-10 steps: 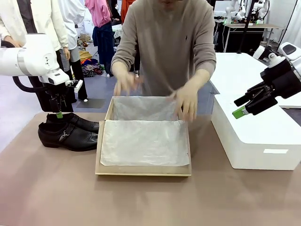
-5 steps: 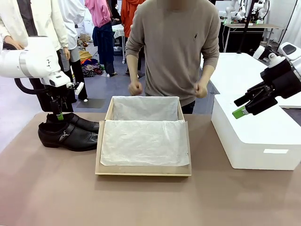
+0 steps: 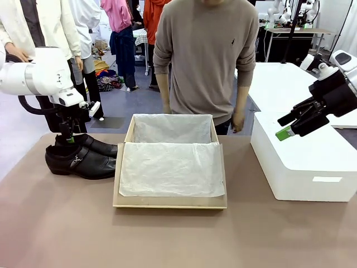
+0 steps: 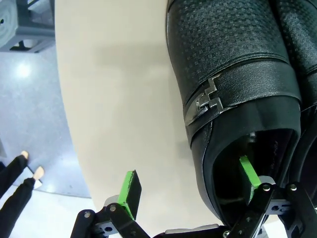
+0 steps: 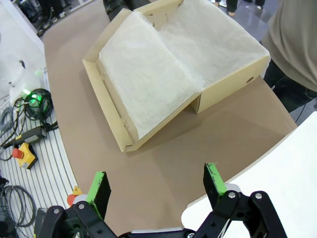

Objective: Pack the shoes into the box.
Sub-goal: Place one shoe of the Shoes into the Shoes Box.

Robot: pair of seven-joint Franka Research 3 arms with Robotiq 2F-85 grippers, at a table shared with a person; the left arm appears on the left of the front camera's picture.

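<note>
While open, box (image 3: 170, 202) with tissue lining (image 3: 172, 167).

Above the box (image 3: 170, 202) is free; shoes (image 3: 83, 160) flank its left, a white box (image 3: 301, 167) its right.

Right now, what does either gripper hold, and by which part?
Nothing yet. The open left gripper straddles the side of one shoe; the right gripper hangs open, empty.

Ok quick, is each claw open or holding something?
Left claw: open, one finger inside a black shoe, not gripping it.
Right claw: open, holding nothing.
</note>
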